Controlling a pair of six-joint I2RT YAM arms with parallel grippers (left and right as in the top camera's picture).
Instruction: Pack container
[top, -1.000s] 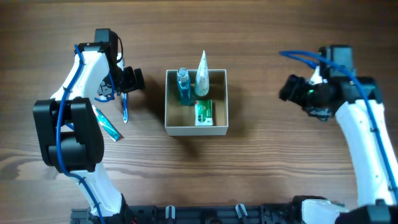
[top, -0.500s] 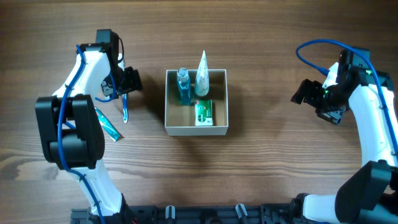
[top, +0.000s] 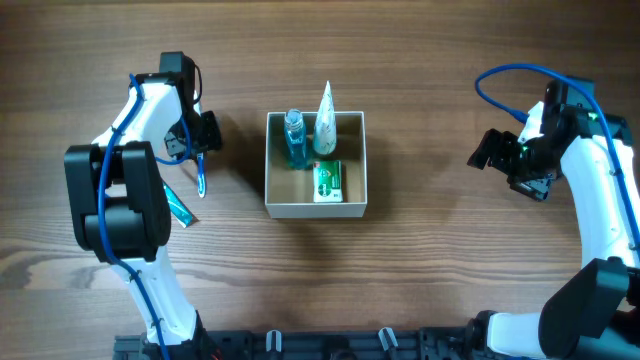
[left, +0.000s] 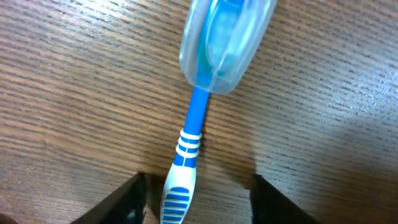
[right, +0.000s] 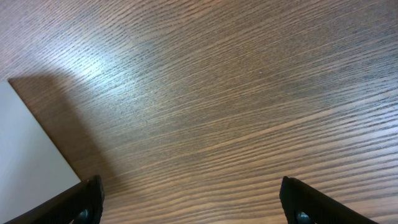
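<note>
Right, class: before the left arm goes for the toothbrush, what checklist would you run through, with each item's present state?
1. Left gripper open, one finger on each side of the toothbrush handle: ok.
2. Toothbrush flat on the table, cap on its head: ok.
3. Left gripper low enough to close on the handle: cannot tell.
4. Bare floor left in the container, along its right wall: ok.
5. Right gripper open and away from the container: ok.
</note>
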